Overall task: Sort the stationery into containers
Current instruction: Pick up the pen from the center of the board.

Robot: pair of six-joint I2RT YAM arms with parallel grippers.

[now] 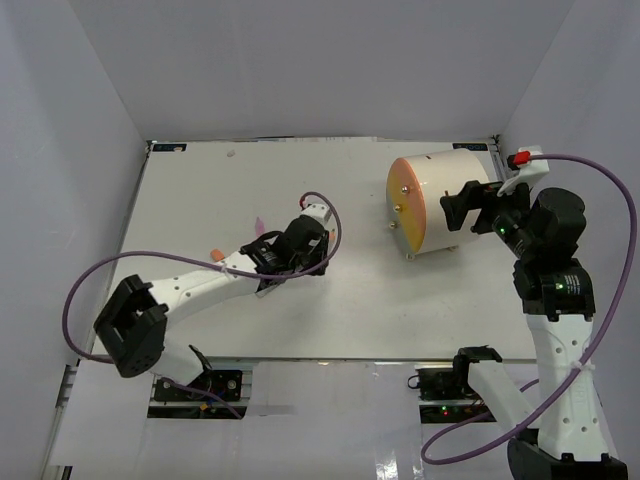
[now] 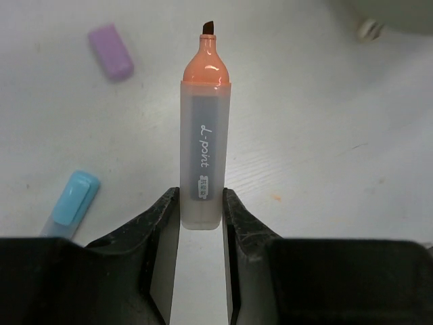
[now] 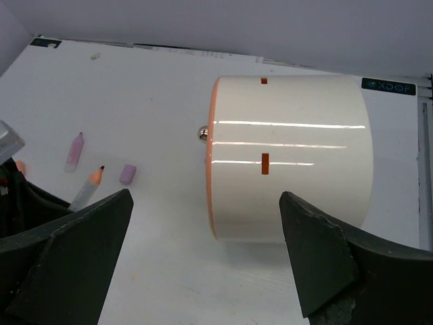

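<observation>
An orange marker [image 2: 203, 135] with a clear frosted barrel is held above the table, its chisel tip pointing away from me. My left gripper [image 2: 201, 203] is shut on the marker's rear end, both fingers pressed against its sides. The container, a cream-white drum [image 1: 445, 200] with an orange round face [image 1: 404, 206], lies on its side at the right. My right gripper [image 3: 203, 257] stands open just in front of the drum [image 3: 291, 169], touching nothing. A brass knob [image 3: 202, 134] sticks out from the drum's face.
A purple cap [image 2: 111, 51] and a light blue pen [image 2: 74, 198] lie to the left of the held marker. In the right wrist view a pink-purple marker [image 3: 74, 150] lies beside the cap [image 3: 128, 174]. White walls close off the table's back and sides.
</observation>
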